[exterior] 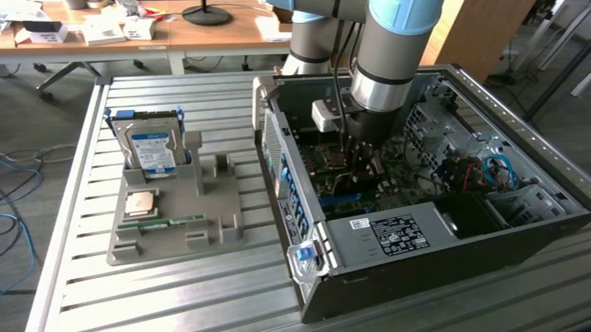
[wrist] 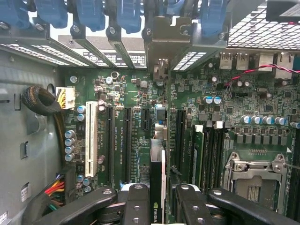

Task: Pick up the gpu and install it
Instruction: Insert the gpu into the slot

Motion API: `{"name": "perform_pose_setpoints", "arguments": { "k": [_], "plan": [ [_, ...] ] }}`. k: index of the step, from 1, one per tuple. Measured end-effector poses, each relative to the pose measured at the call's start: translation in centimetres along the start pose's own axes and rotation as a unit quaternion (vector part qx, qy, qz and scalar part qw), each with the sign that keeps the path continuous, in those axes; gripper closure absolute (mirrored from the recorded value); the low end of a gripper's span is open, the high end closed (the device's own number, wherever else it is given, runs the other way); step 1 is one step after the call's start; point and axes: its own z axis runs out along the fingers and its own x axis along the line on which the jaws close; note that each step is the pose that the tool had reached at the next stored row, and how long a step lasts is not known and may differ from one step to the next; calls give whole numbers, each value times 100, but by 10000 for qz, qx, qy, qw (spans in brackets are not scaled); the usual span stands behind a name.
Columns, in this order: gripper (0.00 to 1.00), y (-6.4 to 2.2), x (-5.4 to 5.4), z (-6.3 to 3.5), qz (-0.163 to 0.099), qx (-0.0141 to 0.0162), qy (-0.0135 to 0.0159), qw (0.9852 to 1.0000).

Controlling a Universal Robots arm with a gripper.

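The gpu (wrist: 157, 164) shows edge-on in the wrist view as a thin dark card with a logo on its edge. Its silver bracket (wrist: 161, 42) reaches to the row of rear slot openings. My gripper (wrist: 158, 192) is shut on the card, with one black finger (wrist: 136, 199) on each side. The card stands upright over the green motherboard (wrist: 140, 89), in line between two long black expansion slots (wrist: 127, 140). Whether it sits fully in a slot I cannot tell. In the exterior view my gripper (exterior: 356, 158) is deep inside the open computer case (exterior: 397, 235), over the board.
On the slatted table, a grey holder (exterior: 221, 228) carries a hard drive (exterior: 152, 149), a processor chip (exterior: 140, 202) and a memory stick (exterior: 171, 223). Inside the case are a white slot (wrist: 91, 136), a cable bundle (wrist: 42, 101), blue latches (wrist: 89, 14) and the processor socket (wrist: 255, 180).
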Motion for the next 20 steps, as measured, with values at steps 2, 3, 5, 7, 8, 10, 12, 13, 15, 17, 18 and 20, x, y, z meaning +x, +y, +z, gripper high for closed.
{"name": "perform_pose_setpoints", "arguments": {
  "k": [2, 3, 5, 7, 8, 10, 12, 13, 15, 17, 18, 20],
  "plan": [
    [74, 0, 1, 1, -2, -1, 1, 10000],
    [74, 0, 1, 4, -2, -1, 1, 10000],
    [74, 0, 0, 9, -3, 0, 0, 10000],
    [74, 1, 0, 11, -4, -1, 1, 10000],
    [74, 1, 0, 11, -4, -1, 1, 10000],
    [74, 1, 0, 13, -4, 0, 0, 10000],
    [74, 1, 0, 18, -4, 0, 0, 10000],
    [74, 1, 0, 19, -4, 0, 0, 10000],
    [74, 1, 0, 19, -3, -1, 1, 10000],
    [74, 1, 0, 19, -3, -1, 1, 10000],
    [74, 1, 0, 19, -3, -1, 1, 10000],
    [74, 1, 0, 19, -3, 0, 0, 10000]
  ]
}}
